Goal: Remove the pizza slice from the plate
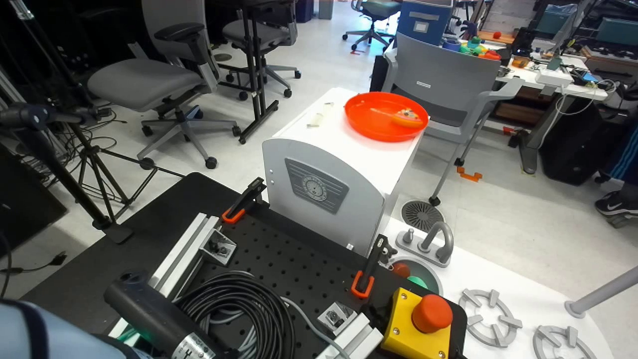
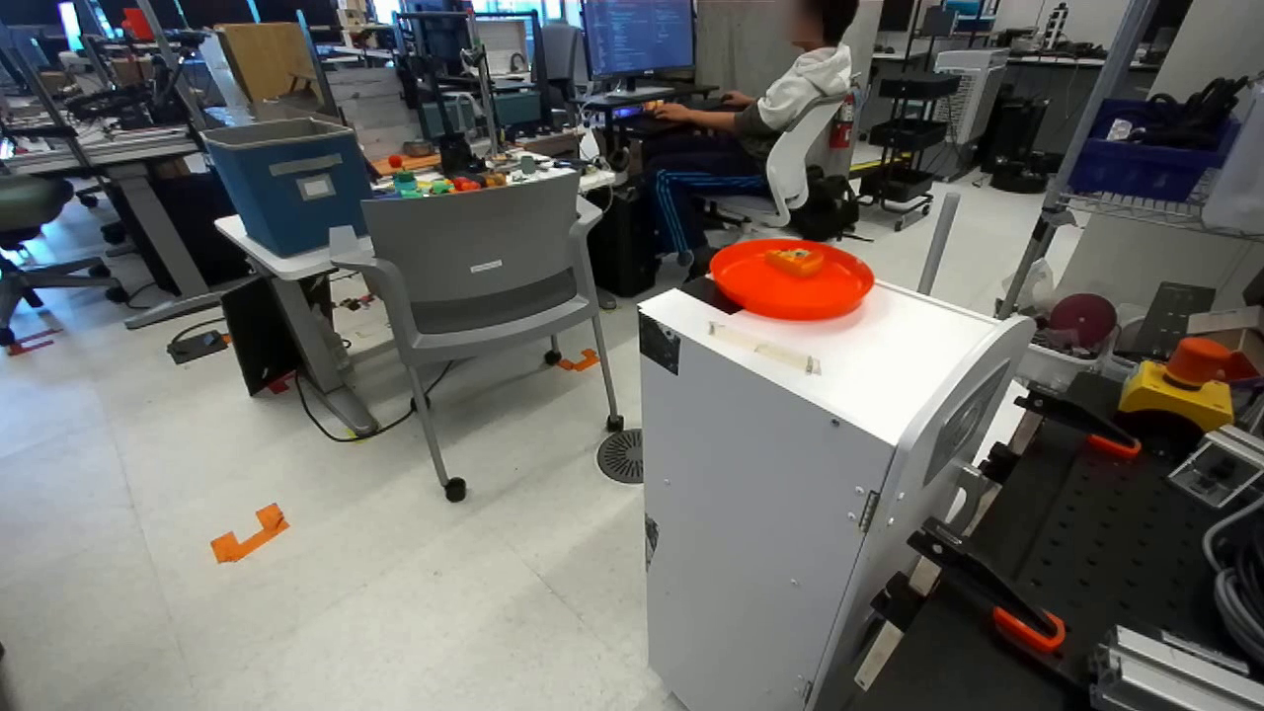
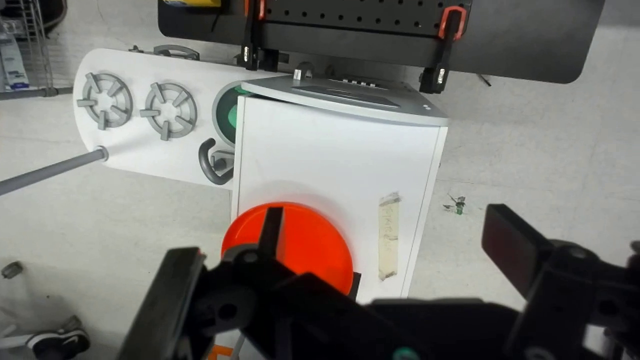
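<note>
While the tool (image 3: 390, 230) stands spread wide, holding nothing, the pizza slice (image 2: 794, 262) lies below it and off to one side on the plate (image 3: 315, 245), likely light, stiff and slick, so best pinched across its side edges.

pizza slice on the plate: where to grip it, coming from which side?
Probably straight down from above, pinching the pizza slice across its side edges near mid-body. It's a low wedge lying topping side up inside the plate, whose raised rim would likely get in the way of a sideways approach. Which end is the tip is too small to tell.
</note>
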Controlling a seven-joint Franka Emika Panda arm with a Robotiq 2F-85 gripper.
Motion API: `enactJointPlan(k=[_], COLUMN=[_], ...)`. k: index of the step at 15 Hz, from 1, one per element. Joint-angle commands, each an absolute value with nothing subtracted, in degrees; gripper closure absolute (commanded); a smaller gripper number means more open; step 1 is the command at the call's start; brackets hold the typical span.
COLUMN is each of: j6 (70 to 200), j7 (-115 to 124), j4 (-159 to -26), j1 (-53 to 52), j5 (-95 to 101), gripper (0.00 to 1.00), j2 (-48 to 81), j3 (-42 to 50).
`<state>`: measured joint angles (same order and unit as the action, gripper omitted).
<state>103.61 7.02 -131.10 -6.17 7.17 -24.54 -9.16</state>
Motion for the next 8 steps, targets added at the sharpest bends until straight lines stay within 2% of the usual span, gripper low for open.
enactJointPlan(k=[1, 8], j6=[105.31, 106.33], j7=[3.85, 2.30], j4=[-133.48, -138.22], j1=[-6.03, -3.72], j5=[4.53, -0.58], gripper=[0.00, 0.00], j2=[-28.03, -34.43], j3=[-5.99, -0.11])
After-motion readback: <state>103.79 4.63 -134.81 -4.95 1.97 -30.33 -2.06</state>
